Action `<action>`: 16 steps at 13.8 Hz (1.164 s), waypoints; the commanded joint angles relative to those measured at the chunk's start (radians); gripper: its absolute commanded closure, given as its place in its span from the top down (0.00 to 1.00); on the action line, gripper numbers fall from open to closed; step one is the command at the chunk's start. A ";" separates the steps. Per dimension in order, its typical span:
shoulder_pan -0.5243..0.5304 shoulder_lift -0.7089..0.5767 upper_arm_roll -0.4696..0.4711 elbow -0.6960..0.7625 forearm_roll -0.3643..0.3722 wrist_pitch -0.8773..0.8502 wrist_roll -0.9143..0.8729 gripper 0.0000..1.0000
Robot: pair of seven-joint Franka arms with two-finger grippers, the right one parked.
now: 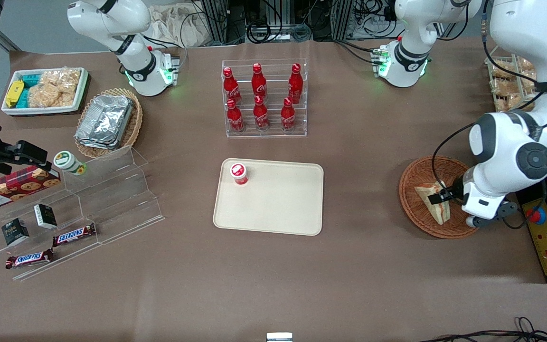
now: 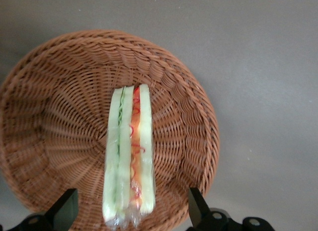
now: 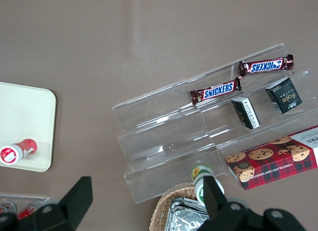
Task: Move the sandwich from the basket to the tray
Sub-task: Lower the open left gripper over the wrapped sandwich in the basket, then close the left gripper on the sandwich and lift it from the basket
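The gripper (image 2: 129,211) is hovering directly above the sandwich (image 2: 130,151), which is lying in the basket (image 2: 59,92) toward the working arm's end of the tabletop (image 1: 273,285). The fingers (image 2: 64,208) are standing wide apart, one to each side of the wedge, and are holding nothing. The sandwich is resting on edge, its bread slices and its red-orange and green filling facing upward. To grasp it well, the fingers should probably descend astride the outer bread faces and close gently, since soft wrapped bread is likely to crush or slip under a hard squeeze. The lift should clear the basket rim before any travel toward the tray (image 1: 278,209), which is sitting well apart near the middle of the tabletop. A small red-capped container (image 1: 239,173) is occupying one corner of the tray, so the bare area is the safer target. Readable writing: "SNICKERS" on two chocolate bars (image 1: 74,234).
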 commanded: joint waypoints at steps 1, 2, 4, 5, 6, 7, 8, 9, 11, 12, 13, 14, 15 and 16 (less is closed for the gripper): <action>0.000 0.010 -0.001 -0.060 0.016 0.103 -0.021 1.00; 0.000 0.024 -0.001 -0.071 0.016 0.127 -0.021 1.00; 0.000 0.043 -0.001 -0.081 0.018 0.154 -0.021 0.99; 0.001 0.046 -0.001 -0.080 0.016 0.154 -0.021 0.87; 0.001 0.046 -0.001 -0.080 0.016 0.152 -0.020 0.71; 0.001 0.043 0.001 -0.081 0.018 0.149 -0.017 0.54; 0.001 0.040 0.001 -0.081 0.018 0.148 -0.017 0.41; 0.001 0.038 0.001 -0.081 0.018 0.146 -0.015 0.31; 0.001 0.026 0.001 -0.081 0.018 0.135 -0.012 0.26; 0.000 -0.001 0.001 -0.075 0.018 0.111 -0.012 0.24; -0.002 -0.041 -0.001 -0.062 0.018 0.062 -0.012 0.21; -0.003 -0.087 -0.004 -0.037 0.019 0.003 -0.009 0.19; -0.004 -0.126 -0.007 -0.002 0.019 -0.076 -0.009 0.17; -0.005 -0.155 -0.008 0.055 0.019 -0.164 -0.007 0.17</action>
